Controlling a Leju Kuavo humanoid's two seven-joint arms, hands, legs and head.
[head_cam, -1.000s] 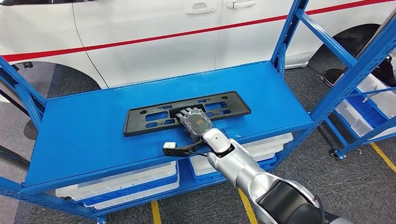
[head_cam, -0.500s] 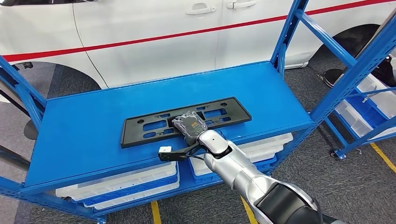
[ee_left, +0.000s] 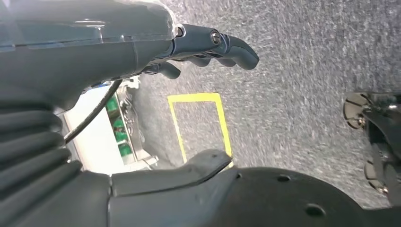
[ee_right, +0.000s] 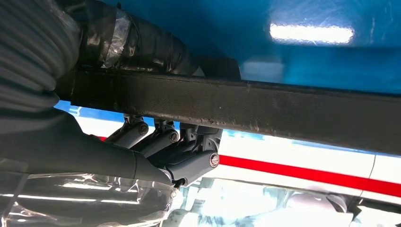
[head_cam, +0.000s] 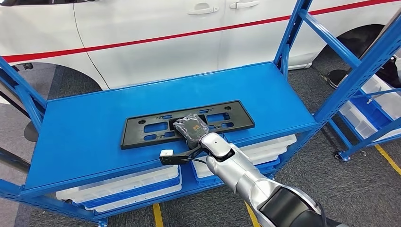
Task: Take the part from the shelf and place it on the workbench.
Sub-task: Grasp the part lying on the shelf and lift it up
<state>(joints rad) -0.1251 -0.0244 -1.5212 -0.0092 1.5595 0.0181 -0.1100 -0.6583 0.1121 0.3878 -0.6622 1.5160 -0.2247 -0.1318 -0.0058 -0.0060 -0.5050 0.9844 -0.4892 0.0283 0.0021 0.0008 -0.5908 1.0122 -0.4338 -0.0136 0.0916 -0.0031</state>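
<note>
Head view: part [head_cam: 156,126] in right hand [head_cam: 191,127].

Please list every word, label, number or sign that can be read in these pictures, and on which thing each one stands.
No text can be read.
The long black plastic plate frame on the blue metal shelf shows no lettering.
The white car with a red stripe shows none.

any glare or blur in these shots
Right wrist view: a bright lamp reflection glares off the glossy blue metal shelf, and the long black plastic part looks soft up close. Head view: sharp, evenly lit. Left wrist view: the hand is slightly blurred.
</note>
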